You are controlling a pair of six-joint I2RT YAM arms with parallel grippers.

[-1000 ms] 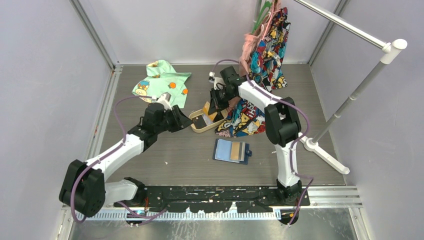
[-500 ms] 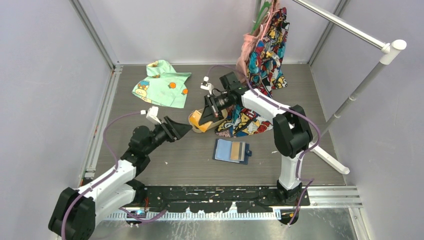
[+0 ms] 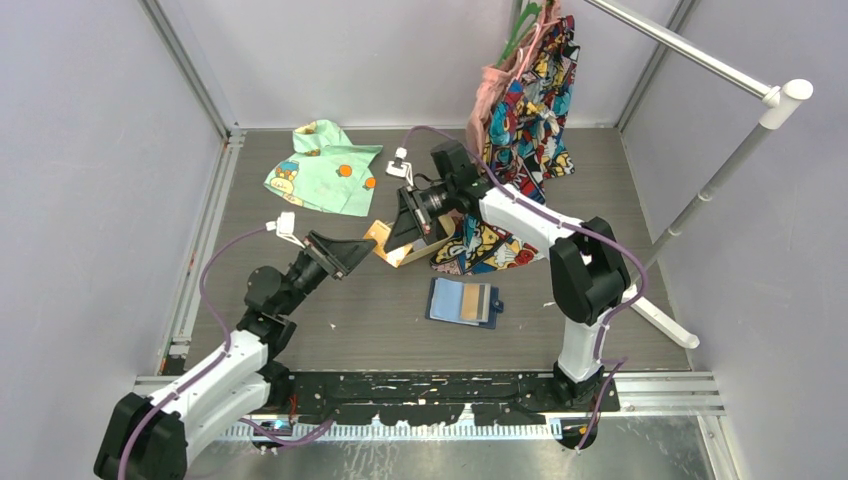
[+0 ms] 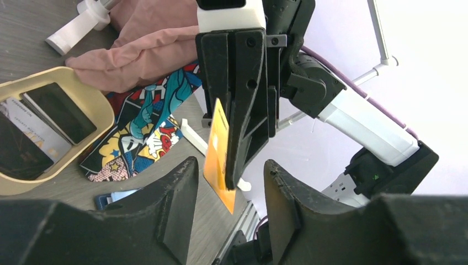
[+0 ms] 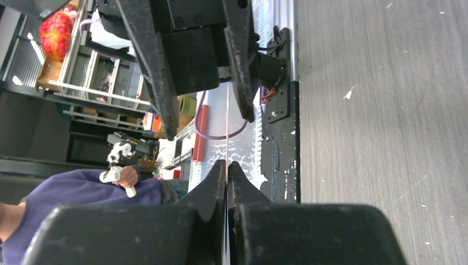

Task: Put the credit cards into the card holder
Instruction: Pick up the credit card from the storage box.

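Observation:
My right gripper (image 3: 396, 231) is shut on an orange-yellow credit card (image 3: 379, 237) and holds it in the air left of the tan tray (image 3: 403, 258). In the left wrist view this card (image 4: 217, 160) stands edge-up between my open left gripper's (image 4: 229, 168) fingers, touching neither. In the right wrist view the card (image 5: 227, 124) shows edge-on in the shut right gripper (image 5: 227, 165). Dark cards (image 4: 58, 110) and a pale card (image 4: 33, 135) lie in the tray (image 4: 105, 107). The navy card holder (image 3: 462, 302) lies open on the table, nearer the arm bases.
A green shirt (image 3: 325, 165) lies at the back left. Colourful printed garments (image 3: 495, 240) lie beside the tray, and more hang from the rack (image 3: 530, 90). The rack's white pole and foot (image 3: 650, 305) stand on the right. A pink cloth (image 4: 143, 49) lies behind the tray.
My right gripper has lifted the orange card out of the tray and swung it left. My left arm has risen and turned, its open gripper now around the card.

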